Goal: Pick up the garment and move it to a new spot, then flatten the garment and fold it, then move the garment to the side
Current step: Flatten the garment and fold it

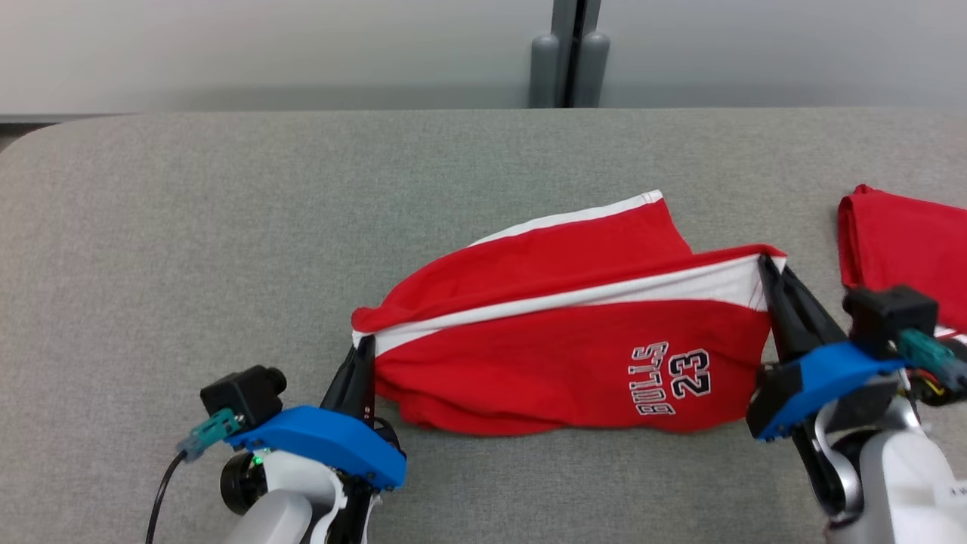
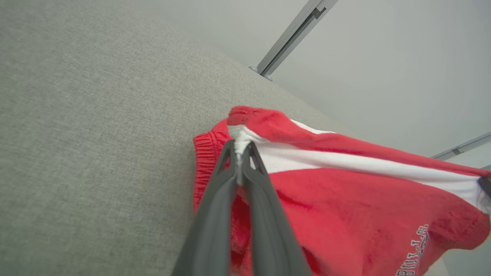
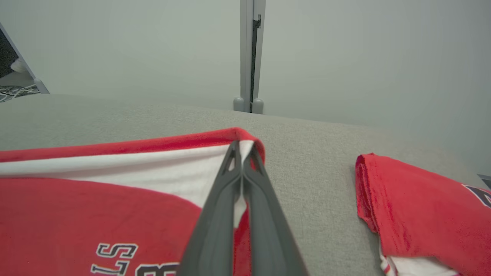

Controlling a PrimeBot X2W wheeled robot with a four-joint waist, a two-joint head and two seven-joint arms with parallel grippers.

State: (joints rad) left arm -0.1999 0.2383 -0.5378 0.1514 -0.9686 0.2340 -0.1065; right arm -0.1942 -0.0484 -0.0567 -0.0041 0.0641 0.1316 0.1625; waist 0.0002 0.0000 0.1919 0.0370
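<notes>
Garment (image 1: 559, 363), red shorts on the grey table (image 1: 227, 227), is pinched at one white-striped corner by the clenched left gripper (image 1: 366, 347) and at the other by the clenched right gripper (image 1: 764, 264), seemingly so the edge stretched between them can be folded over.

The left gripper (image 1: 366, 349) reaches in from the surface's near edge, left of centre. Its two dark fingers (image 2: 215, 214) are pressed together on the left corner of the garment (image 1: 544, 363). The right gripper (image 1: 764, 264) comes in from the near right, and its fingers (image 3: 218, 214) are pinched on the opposite corner. The blue left wrist (image 1: 317, 442) and right wrist (image 1: 823, 378) sit low above pale forearms (image 1: 899, 468).
</notes>
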